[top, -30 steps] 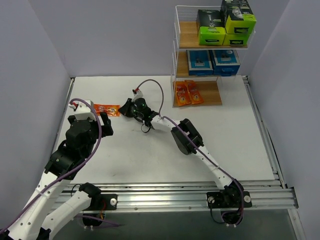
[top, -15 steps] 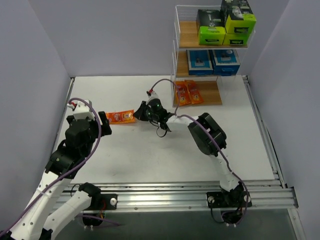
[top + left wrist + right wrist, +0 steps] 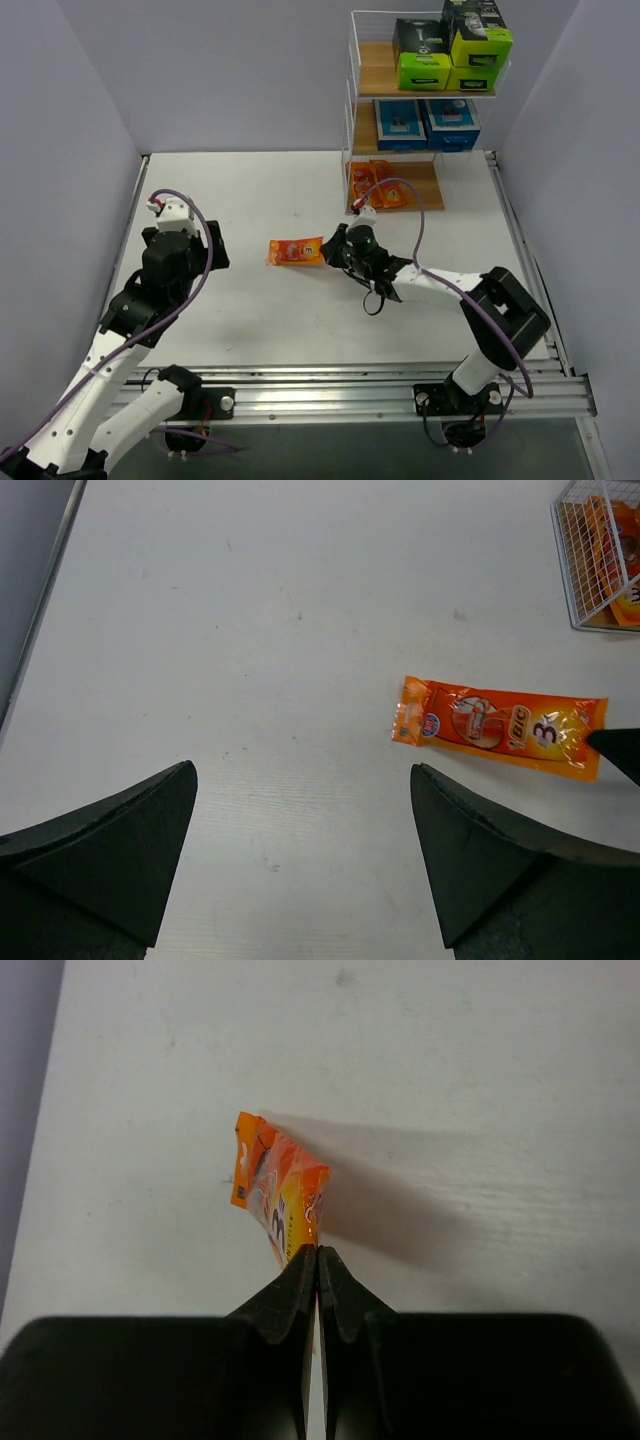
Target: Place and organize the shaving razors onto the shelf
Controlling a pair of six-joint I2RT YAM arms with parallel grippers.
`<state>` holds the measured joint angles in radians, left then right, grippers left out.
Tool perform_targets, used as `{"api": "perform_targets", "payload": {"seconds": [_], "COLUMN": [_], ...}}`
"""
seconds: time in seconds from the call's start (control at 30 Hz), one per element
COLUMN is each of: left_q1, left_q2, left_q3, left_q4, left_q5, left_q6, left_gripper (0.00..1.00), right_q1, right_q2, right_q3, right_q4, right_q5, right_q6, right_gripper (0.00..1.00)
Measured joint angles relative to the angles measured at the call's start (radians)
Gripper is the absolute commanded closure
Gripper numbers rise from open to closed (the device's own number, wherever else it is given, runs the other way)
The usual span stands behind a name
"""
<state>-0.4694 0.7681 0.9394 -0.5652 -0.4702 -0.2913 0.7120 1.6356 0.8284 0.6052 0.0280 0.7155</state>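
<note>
Right claw (image 3: 317,1254) clamped on orange razor packet (image 3: 295,251) at shelf-side end; long axis left-right; left claw (image 3: 305,855) spread wide.

Robot lab cell: plain walls (image 3: 220,70), railed table (image 3: 250,325).

The near end of the orange packet (image 3: 275,1195) was hidden inside the closed right gripper (image 3: 317,1253); beyond the packet, the left wrist view's edge cut off the shelf (image 3: 580,560).

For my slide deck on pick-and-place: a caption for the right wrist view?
Right gripper, jaws shut on the end of an orange razor packet, white table beneath.
</note>
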Motion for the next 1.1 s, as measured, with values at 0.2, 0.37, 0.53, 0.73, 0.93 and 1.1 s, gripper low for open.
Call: {"api": "perform_targets", "payload": {"seconds": [0.2,0.37,0.53,0.73,0.93,1.1], "left_q1": [-0.003,-0.007,-0.008,-0.008,-0.008,-0.008], "left_q2": [0.017,0.029,0.034,0.027,0.011,0.004], "left_q3": [0.0,0.0,0.0,0.0,0.0,0.0], "left_q4": [0.0,0.0,0.0,0.0,0.0,0.001], "left_q5": [0.016,0.029,0.031,0.032,0.045,0.054], "left_q6": [0.002,0.007,0.007,0.008,0.022,0.025], "left_gripper": [0.06,0.06,0.06,0.02,0.24,0.2], "right_q1": [0.0,0.0,0.001,0.001,0.001,0.002], "right_q2": [-0.262,-0.501,-0.689,-0.778,-0.746,-0.709], "right_q3": [-0.209,-0.342,-0.429,-0.438,-0.438,-0.438], "right_q4": [-0.133,-0.233,-0.338,-0.423,-0.438,-0.42], "right_q5": [0.129,0.197,0.235,0.259,0.252,0.222], "right_q6": [0.023,0.055,0.089,0.087,0.045,-0.008], "right_gripper": [0.86,0.61,0.55,0.51,0.5,0.49]}}
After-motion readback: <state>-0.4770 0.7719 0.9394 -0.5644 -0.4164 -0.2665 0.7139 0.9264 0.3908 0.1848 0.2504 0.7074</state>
